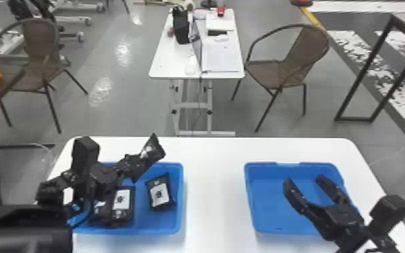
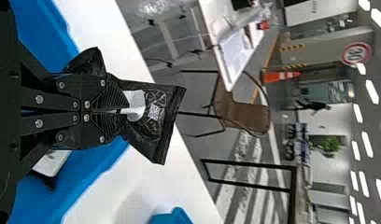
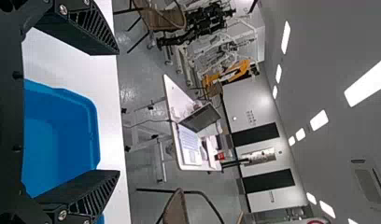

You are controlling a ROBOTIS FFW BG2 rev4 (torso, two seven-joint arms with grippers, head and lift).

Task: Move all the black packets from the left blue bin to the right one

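Note:
Above the left blue bin (image 1: 181, 202), my left gripper (image 1: 134, 165) is shut on a black packet (image 1: 154, 151), which sticks out past the fingertips. In the left wrist view the left gripper (image 2: 107, 111) pinches one end of that packet (image 2: 156, 116). Inside the left bin lie a black packet with a white label (image 1: 159, 195) and, left of it, another labelled packet (image 1: 121, 205), partly under the arm. My right gripper (image 1: 302, 181) stands open over the right blue bin (image 1: 262, 195), nothing between its fingers. The right wrist view has the right gripper (image 3: 118, 112) spread above the bin (image 3: 62, 135).
Both bins stand on a white table (image 1: 215, 188), with a gap of tabletop between them. Beyond its far edge are a smaller white table (image 1: 175, 64) with a laptop, chairs (image 1: 289, 64) and a dark metal frame (image 1: 356, 77).

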